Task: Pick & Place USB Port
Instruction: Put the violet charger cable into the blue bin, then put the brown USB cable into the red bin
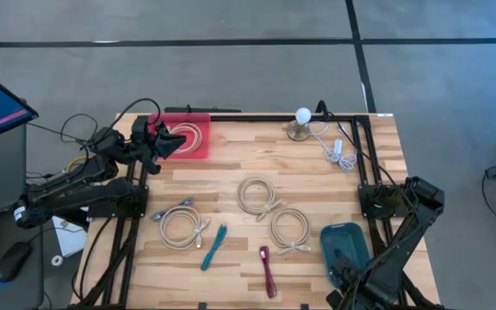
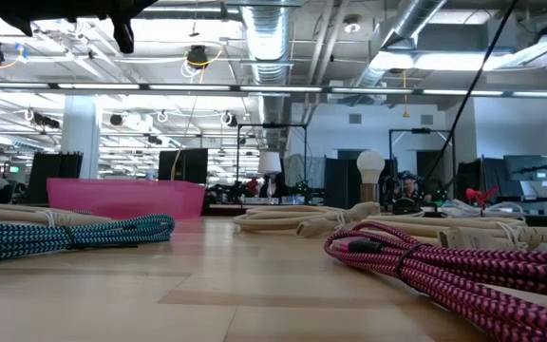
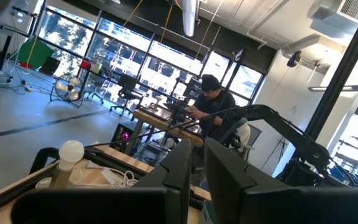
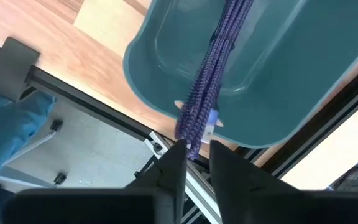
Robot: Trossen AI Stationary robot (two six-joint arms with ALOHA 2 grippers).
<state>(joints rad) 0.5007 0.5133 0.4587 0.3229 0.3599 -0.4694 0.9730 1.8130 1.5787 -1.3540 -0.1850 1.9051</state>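
My right gripper (image 4: 197, 163) hovers over the near rim of the teal tray (image 4: 278, 81) at the table's near right corner (image 1: 344, 237), shut on a purple braided cable (image 4: 219, 56). My left gripper (image 1: 172, 142) is raised over the red tray (image 1: 198, 153) at the far left. It points level toward the table's right, and its fingers (image 3: 180, 168) are shut on nothing. A beige coiled cable (image 1: 189, 136) lies in the red tray. In the high view the right arm covers the purple cable. My right gripper pinches the purple cable's end (image 4: 193, 134) between its two fingers, just past a white connector (image 4: 211, 122). The fingers come from above, pointing down at the tray's near rim. The cable runs away from them over the tray's hollow; its far end leaves the picture.
Three beige coils (image 1: 257, 196) (image 1: 289, 228) (image 1: 182, 226), a teal cable (image 1: 213, 245) and a magenta cable (image 1: 268, 269) lie on the wooden table. A bulb lamp (image 1: 303, 120) and a white cable (image 1: 338, 151) sit at the far right. A person (image 3: 213, 102) sits beyond the table.
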